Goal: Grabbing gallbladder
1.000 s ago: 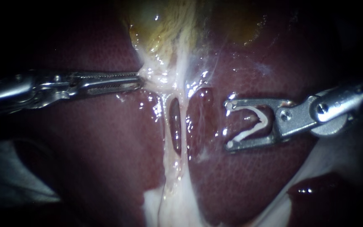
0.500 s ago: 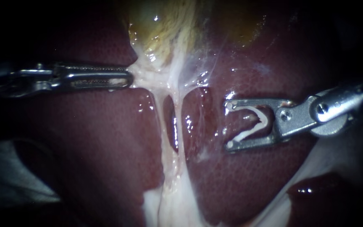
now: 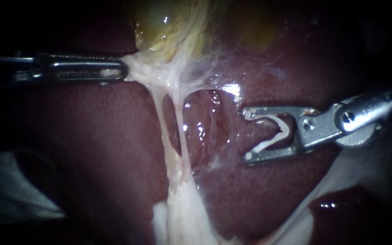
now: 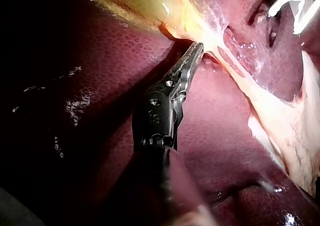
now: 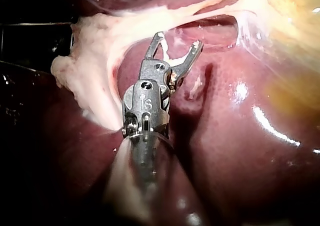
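Observation:
The yellowish gallbladder lies at the top of the endoscope view on the dark red liver. My left instrument comes in level from the left, its jaws shut on the whitish tissue at the gallbladder's lower end, which is stretched taut to the left. Two pale strands run down from there with a window between them. My right instrument stands right of the strands and clear of them, jaws wide apart with a white clip seated between them. The left wrist view shows the left jaws on that tissue.
The strands merge into a thick white stalk of tissue at the bottom centre. A pale fold shows dimly at the lower left, and whitish tissue lies under the right shaft. In the right wrist view a white lump sits beside the right instrument.
My left instrument has drawn back to the left and slightly up, pulling the gripped tissue with it; the strands now slant left and the window is wider. The right instrument has stayed put.

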Robot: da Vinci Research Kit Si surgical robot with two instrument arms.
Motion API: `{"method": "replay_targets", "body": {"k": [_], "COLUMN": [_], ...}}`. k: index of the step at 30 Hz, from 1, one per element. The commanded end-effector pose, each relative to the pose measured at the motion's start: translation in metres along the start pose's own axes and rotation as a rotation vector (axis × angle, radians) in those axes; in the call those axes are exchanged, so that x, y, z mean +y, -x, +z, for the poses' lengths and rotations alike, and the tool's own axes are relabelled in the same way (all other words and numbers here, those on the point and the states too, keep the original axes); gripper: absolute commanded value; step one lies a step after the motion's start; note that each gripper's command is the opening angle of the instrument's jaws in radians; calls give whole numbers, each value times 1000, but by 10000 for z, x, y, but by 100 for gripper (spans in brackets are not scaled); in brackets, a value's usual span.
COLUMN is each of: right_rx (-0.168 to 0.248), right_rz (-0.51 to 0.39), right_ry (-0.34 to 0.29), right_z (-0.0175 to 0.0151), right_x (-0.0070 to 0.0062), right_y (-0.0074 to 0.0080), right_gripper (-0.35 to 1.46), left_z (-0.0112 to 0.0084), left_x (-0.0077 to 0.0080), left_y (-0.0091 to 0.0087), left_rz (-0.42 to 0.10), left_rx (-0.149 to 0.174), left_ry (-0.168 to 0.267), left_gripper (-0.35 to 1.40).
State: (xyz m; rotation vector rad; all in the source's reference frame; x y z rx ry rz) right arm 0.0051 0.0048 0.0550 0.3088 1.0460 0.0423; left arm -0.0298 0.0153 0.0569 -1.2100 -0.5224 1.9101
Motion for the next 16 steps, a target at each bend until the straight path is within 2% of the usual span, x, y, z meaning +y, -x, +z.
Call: {"method": "replay_targets", "body": {"k": [1, 16], "right_rx": [0, 0], "right_rz": [0, 0], "right_ry": [0, 1], "right_z": [0, 0], "right_x": [0, 1], "right_y": [0, 0], "right_gripper": [50, 50], "left_z": [0, 4], "left_x": [0, 1], "left_y": [0, 3], "left_rz": [0, 1], "left_rx": [1, 2], "left_ry": [0, -4], "left_gripper": [-35, -35]}}
